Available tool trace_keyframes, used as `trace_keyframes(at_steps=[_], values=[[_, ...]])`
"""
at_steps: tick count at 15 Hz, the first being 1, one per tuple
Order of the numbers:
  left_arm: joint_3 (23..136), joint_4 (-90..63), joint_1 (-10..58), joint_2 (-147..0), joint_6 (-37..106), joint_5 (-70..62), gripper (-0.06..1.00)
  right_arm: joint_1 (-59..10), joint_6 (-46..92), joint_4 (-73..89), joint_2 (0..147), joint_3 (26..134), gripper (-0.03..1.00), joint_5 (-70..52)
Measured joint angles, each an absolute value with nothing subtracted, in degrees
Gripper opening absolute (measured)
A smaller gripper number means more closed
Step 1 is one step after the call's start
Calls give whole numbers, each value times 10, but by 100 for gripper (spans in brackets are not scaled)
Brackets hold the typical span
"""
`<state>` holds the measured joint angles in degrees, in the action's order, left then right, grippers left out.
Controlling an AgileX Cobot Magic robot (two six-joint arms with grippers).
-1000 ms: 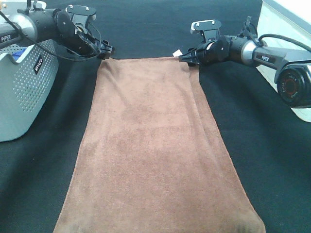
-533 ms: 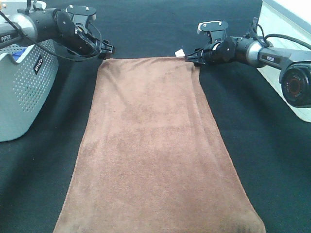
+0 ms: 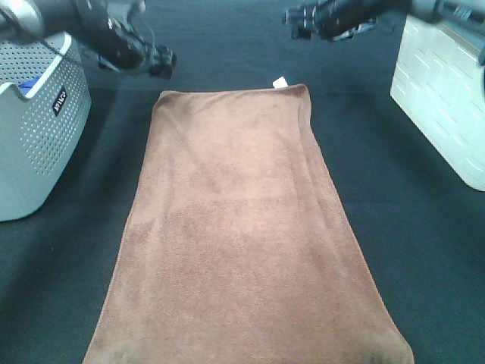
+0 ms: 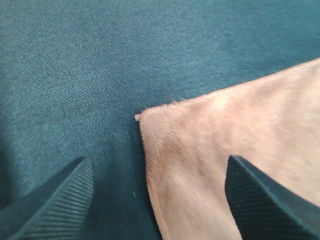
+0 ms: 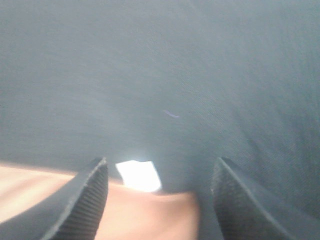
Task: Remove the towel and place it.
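My left claw [image 4: 160, 200]: spread wide with nothing between its ribbed fingers [image 4: 60, 200]; one finger hangs over dark cloth, the other over brown plush. From the high camera it [image 3: 163, 62] is blurred, just off the towel's far left corner.
My right claw [image 5: 157, 200]: parted too, gripping nothing; the white tag [image 5: 139, 175] shows in the gap between the two fingers. Seen from above it [image 3: 297, 19] is smeared, up beyond the towel's far right corner and apart from it.
Towel [image 3: 242, 227]: reddish-brown plush, spread flat and lengthwise down the middle of the table; the near end runs out of the high view, and a lengthwise ridge shows near the right-hand edge. In my left wrist view its corner [image 4: 225, 165] lies flat on the cloth.
Tag [image 3: 280, 82]: small, white, at the far right corner, resting on the table covering.
Table covering [image 3: 424, 250]: dark fabric under everything.
Grey basket [image 3: 34, 136]: perforated, to my left, well apart from the towel's long edge; something blue [image 3: 26, 85] peeks over its rim.
White box [image 3: 443, 98]: brick-patterned, at the right edge of the table.
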<state>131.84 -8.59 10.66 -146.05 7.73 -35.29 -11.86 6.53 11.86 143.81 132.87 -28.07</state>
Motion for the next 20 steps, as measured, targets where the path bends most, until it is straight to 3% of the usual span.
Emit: trace_keyframes(at_steps=[3,6,12,14,17,18,20], values=[[1318,-64,106,-1353,57,-524,85,-119,48,116,1337,1329,60,-552],[1320,-28,77,-1271,13,-628,86,-116,3,57,1241,1329,60,-674],[1281,-9,-54,-1148,18,-691,86,-100,-23,36,1129,1285,60,-694],[1176,-22,-62,-1077,27,-691,86,-101,-28,50,1055,1185,60,-693],[929,-24,-62,-904,31,-682,86,-112,-45,48,883,953,60,-693],[807,-25,-62,-788,32,-647,86,-115,-58,45,778,845,60,-697],[678,-25,-62,-631,28,-625,86,-115,-68,28,640,704,60,-698]])
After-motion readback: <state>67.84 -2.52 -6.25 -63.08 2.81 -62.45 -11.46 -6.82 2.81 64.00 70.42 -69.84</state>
